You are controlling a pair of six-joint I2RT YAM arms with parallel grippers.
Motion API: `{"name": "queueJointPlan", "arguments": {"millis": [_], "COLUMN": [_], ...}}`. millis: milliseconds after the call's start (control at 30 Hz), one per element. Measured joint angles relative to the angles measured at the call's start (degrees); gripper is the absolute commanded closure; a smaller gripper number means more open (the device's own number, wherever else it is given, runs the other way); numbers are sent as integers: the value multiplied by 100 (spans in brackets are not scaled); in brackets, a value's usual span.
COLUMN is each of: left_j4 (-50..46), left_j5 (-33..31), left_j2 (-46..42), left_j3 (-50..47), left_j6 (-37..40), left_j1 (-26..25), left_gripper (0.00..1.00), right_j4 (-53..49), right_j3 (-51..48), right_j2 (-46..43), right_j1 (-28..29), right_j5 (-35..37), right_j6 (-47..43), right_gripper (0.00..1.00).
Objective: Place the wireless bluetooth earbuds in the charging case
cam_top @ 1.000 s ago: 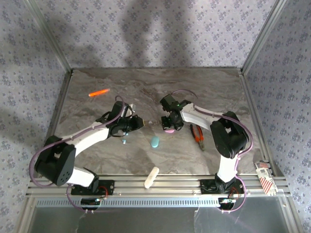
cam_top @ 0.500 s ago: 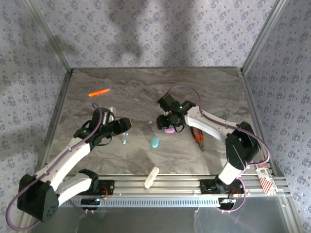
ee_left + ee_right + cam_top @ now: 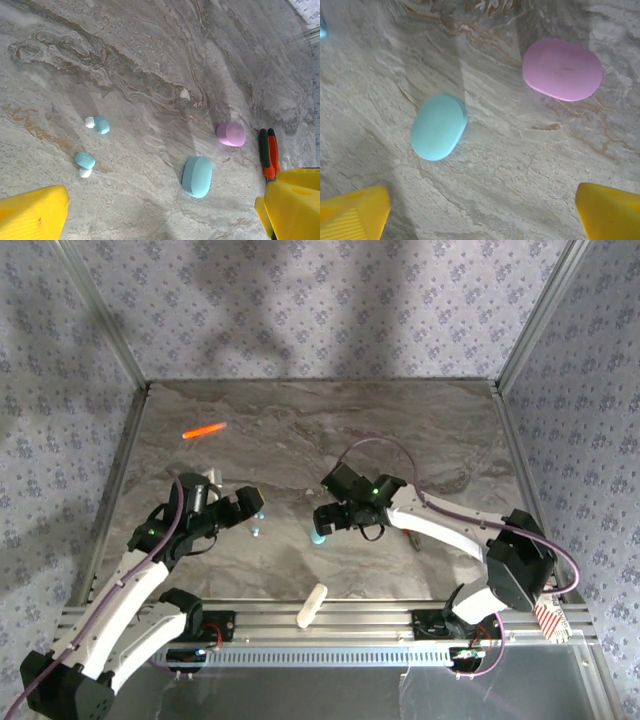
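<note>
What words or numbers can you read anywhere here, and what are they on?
No text can be read.
The red-and-white striped packet at the near right of the top view: any print is too small and blurred to read.
The teal case and the pink case: plain, no marks visible.

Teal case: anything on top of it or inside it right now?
Nothing lies on the teal case; its lid is shut, so the inside is hidden. Two teal earbuds lie loose on the table, apart from it.
</note>
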Motion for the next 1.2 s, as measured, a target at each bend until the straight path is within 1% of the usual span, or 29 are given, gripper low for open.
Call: {"name": "queueJointPlan", "arguments": {"millis": [367,600,800,967,1200], "left_j4": [44,369,614,726,804], "left_j5": [79,264,306,306,304], "left_j2": [684,1523,1764,1847,1904], "left_j3": [0,2,2,2,2], "left_j6": [24,63,63,61,61], "left_j1": [0,0,0,0,-2], "left_gripper": [0,0,0,0,0], "right_j4": [382,699,1062,1410,1587], "right_j3": [-581,-935,-1038,-1019,-699], "right_j2": [-354,-459,-455,-273,297], "right_j1": [61,70,37,15,15], "right_j5": [385,509,509,433,369], "right_j6": [542,776,791,723,511], "right_gripper": [0,0,0,0,0]}}
